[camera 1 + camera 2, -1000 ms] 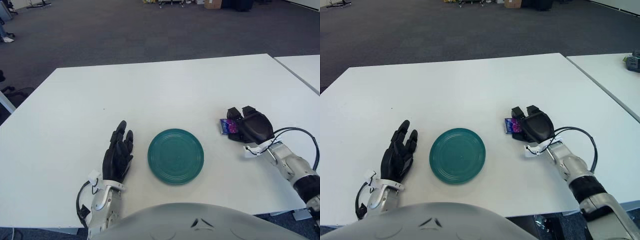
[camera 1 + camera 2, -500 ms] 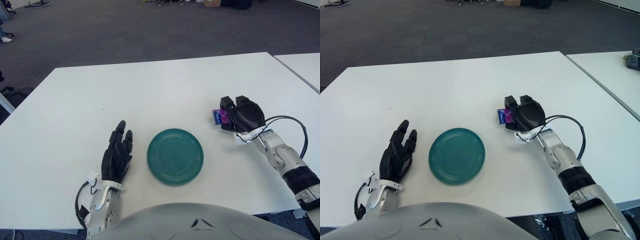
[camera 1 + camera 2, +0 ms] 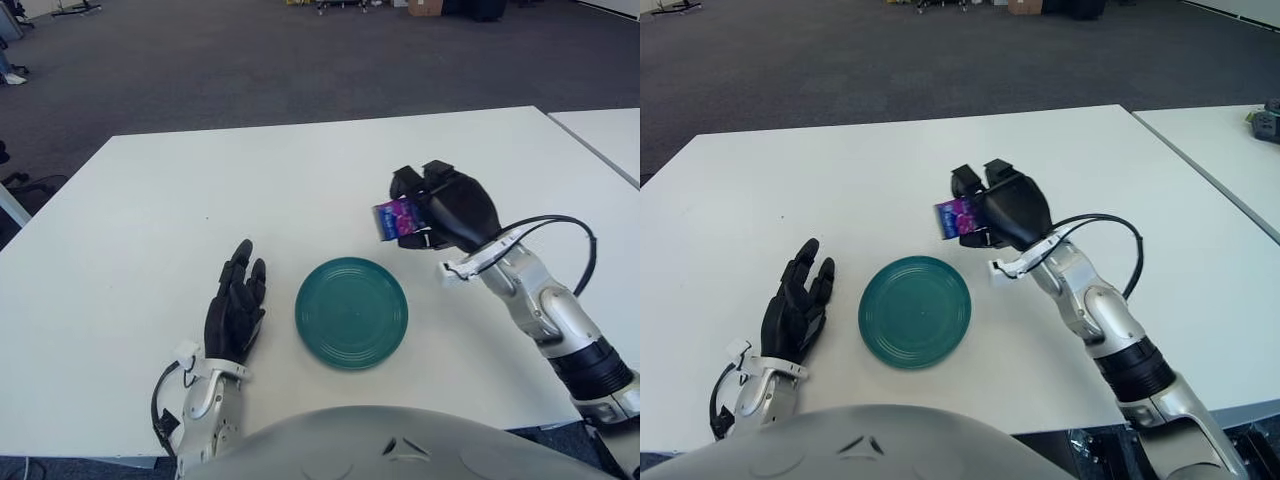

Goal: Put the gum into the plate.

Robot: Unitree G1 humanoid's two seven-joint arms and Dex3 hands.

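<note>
I've got the gum [image 3: 396, 218] clamped in the right robot hand [image 3: 445, 208], right of centre frame, just above the green plate's [image 3: 351, 312] upper-right rim. I'd carry it over the plate's middle, lower, then release. The left robot hand [image 3: 236, 308] shows left of the plate, fingers extended, empty.

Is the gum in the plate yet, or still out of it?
Out. The right hand holds the gum beyond the green plate, which holds nothing. Left hand shows left of the plate.
</note>
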